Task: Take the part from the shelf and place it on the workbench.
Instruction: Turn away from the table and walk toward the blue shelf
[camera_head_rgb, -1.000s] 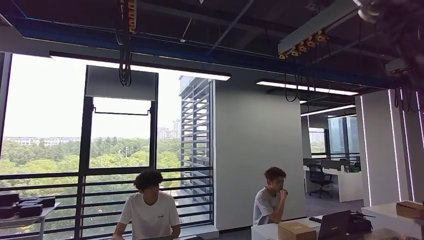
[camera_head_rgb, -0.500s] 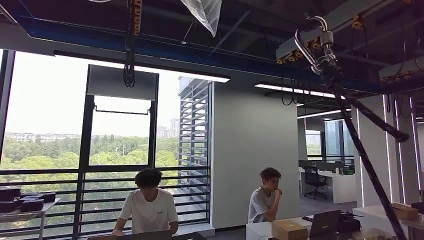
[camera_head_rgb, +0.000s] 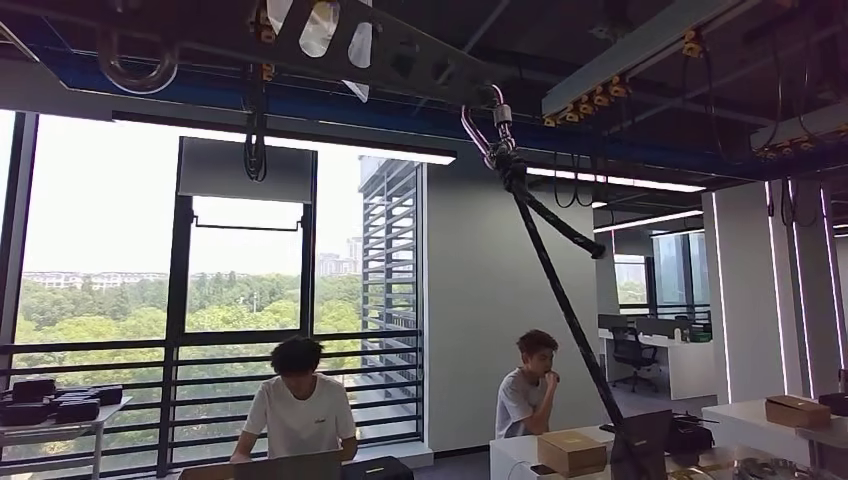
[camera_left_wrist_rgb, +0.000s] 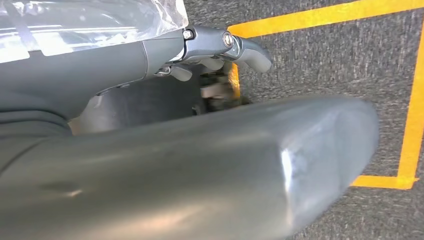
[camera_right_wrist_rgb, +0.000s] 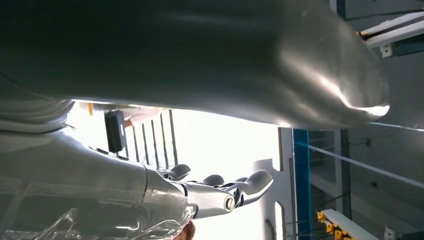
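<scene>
Sitting at desks: 2 people (camera_head_rgb: 298, 410), 2 cardboard boxes (camera_head_rgb: 571, 450).

Tall windows (camera_head_rgb: 240, 300) show green trees; a grey wall (camera_head_rgb: 510, 280) stands beside them, light strips (camera_head_rgb: 300, 140) glow overhead, white desks (camera_head_rgb: 760, 420) below.

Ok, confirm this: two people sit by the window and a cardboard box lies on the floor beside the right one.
Wrong on one count: in the head view the cardboard box lies on a white desk, not the floor. Two people, left and right, do sit there.
</scene>
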